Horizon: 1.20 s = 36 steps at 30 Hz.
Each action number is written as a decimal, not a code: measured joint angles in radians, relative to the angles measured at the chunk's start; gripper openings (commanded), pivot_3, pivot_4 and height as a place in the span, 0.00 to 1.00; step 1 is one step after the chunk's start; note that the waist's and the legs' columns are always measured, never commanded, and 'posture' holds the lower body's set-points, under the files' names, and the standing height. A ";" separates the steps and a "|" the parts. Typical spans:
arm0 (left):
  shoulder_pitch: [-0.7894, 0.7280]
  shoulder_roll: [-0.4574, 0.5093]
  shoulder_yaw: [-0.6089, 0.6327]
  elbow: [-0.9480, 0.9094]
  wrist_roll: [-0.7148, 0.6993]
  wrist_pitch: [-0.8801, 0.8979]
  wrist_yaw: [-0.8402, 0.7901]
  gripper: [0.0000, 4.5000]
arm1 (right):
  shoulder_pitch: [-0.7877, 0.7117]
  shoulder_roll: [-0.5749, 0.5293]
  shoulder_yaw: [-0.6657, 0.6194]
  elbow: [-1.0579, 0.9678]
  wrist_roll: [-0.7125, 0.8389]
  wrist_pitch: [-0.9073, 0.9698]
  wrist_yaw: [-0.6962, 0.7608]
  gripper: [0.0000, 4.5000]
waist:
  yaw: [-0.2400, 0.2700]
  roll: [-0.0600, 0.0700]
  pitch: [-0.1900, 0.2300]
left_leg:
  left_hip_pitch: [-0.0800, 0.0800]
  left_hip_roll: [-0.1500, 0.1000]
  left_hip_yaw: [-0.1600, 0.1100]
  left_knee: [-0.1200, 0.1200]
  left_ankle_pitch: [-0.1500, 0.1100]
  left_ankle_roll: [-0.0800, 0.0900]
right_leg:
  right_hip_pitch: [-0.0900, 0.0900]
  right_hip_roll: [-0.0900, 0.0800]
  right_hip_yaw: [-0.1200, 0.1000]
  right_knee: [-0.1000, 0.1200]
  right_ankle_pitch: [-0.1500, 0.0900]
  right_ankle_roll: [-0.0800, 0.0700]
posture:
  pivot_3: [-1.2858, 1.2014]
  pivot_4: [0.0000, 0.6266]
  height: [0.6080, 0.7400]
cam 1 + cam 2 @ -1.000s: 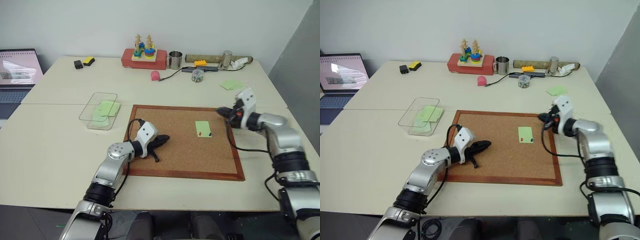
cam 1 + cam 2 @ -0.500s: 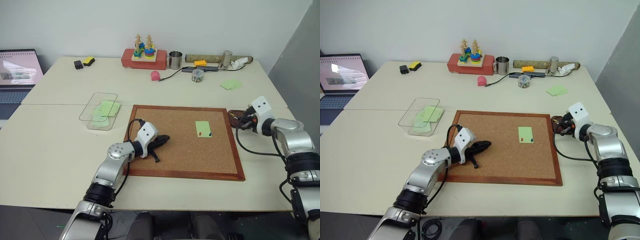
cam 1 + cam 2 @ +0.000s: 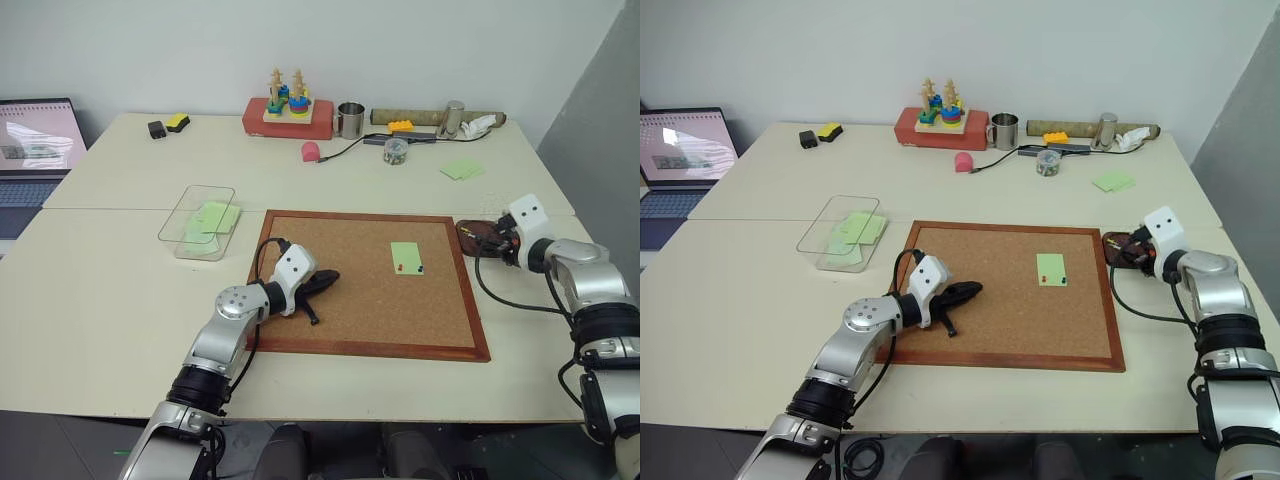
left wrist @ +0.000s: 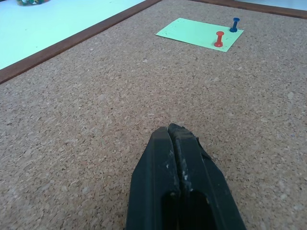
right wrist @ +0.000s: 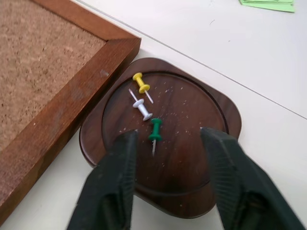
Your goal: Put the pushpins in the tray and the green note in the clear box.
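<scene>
Over the tray [image 5: 192, 158], just off the corkboard's [image 3: 360, 300] right edge, the right gripper [image 5: 168, 139] hangs with fingers spread and holding nothing. A green pushpin [image 5: 155, 130] lies in the tray between them, beside a white and a yellow one; looks freshly dropped, I'd judge. Left gripper [image 4: 178, 143] hovers over the cork, fingers pressed together, idle. Green note [image 3: 406, 257] is on the board, pinned by a red pin [image 4: 219, 39] and a blue one [image 4: 234, 24]. Clear box [image 3: 178, 238] on the desk, left of the board, holds green papers.
</scene>
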 measured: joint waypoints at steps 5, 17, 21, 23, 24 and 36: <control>0.000 0.001 -0.003 0.001 0.001 -0.006 -0.001 0.00 | 0.021 -0.019 -0.056 -0.181 0.079 0.071 0.058 0.65 | 0.000 0.001 0.000 | -0.001 0.000 0.000 0.000 0.000 0.000 | 0.000 0.000 0.000 0.000 -0.001 0.001 | 0.52 0.24 1.00; -0.002 0.005 -0.008 0.005 0.002 -0.016 -0.002 0.00 | 0.260 0.025 0.035 -0.585 0.188 0.123 0.188 0.65 | 0.000 0.001 -0.001 | -0.002 0.000 -0.002 0.000 0.000 0.000 | 0.000 0.000 -0.001 -0.001 -0.001 0.002 | 0.52 0.24 1.00; -0.003 0.005 -0.009 0.006 0.002 -0.016 -0.002 0.00 | 0.271 0.057 0.080 -0.572 0.154 0.090 0.172 0.65 | 0.000 0.001 -0.001 | -0.002 0.000 -0.001 0.000 0.000 0.000 | 0.000 0.000 -0.001 -0.001 -0.001 0.002 | 0.52 0.24 1.00; -0.002 0.005 -0.010 0.005 0.002 -0.016 -0.003 0.00 | 0.271 0.061 0.095 -0.543 0.136 0.061 0.165 0.65 | 0.001 0.001 -0.001 | -0.002 0.000 -0.001 0.000 0.000 0.000 | 0.000 0.000 -0.001 -0.002 -0.001 0.002 | 0.52 0.24 1.00; -0.002 0.005 -0.010 0.005 0.002 -0.016 -0.003 0.00 | 0.270 0.063 0.096 -0.529 0.129 0.054 0.164 0.65 | 0.001 0.001 -0.001 | -0.002 0.000 -0.001 0.000 0.000 0.000 | 0.000 0.000 -0.001 -0.002 -0.001 0.002 | 0.52 0.24 1.00; -0.002 0.006 -0.010 0.004 0.002 -0.015 -0.003 0.00 | 0.263 0.109 0.110 -0.439 0.105 -0.006 0.164 0.44 | 0.000 0.001 -0.001 | -0.002 0.000 -0.002 0.000 0.000 0.000 | 0.000 0.000 -0.001 -0.002 -0.001 0.002 | 0.52 0.24 1.00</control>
